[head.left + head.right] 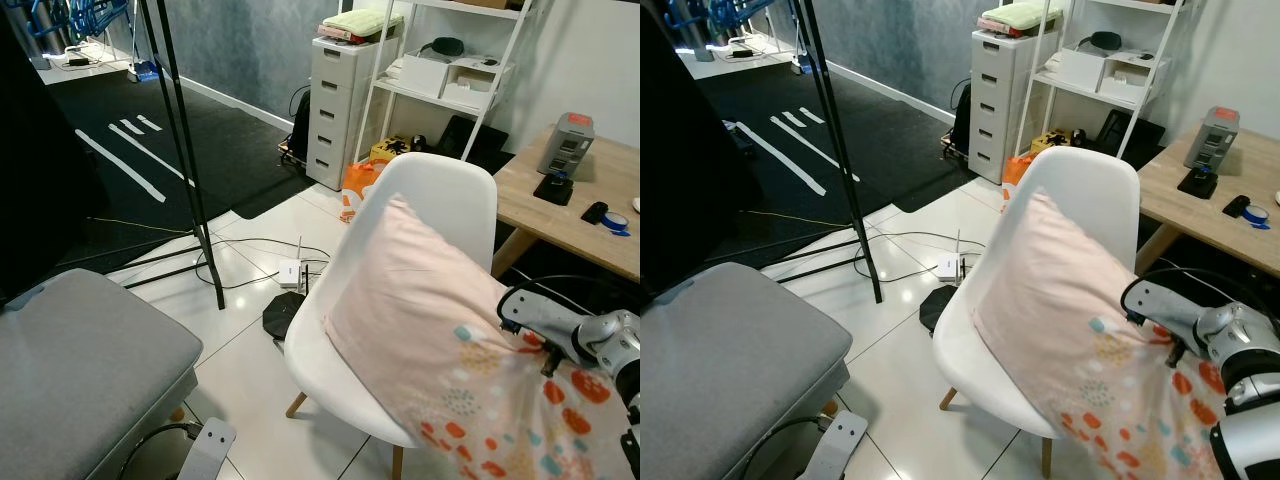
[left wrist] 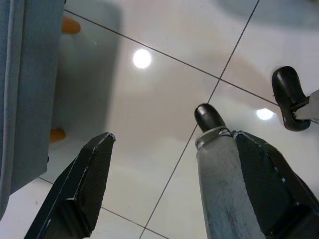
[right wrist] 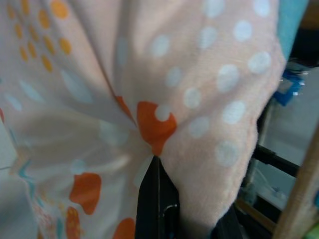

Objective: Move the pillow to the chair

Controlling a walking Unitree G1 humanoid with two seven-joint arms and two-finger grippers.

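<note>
Glossy white tile floor [image 1: 250,350], black mat [image 1: 150,150] beyond. White drawer unit [image 1: 338,105] beside white shelving [image 1: 450,70]. Wooden desk [image 1: 560,210] right, grey cushion [image 1: 80,360] left.

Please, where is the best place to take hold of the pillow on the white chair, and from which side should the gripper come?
Grip the pillow at its patterned lower corner, coming from the robot's right, likely the easiest side. That end hangs past the white chair seat's edge, so the soft fabric can bunch between the fingers. The right gripper is already shut on a fold there. The plain upper end leans on the chair's back.
</note>
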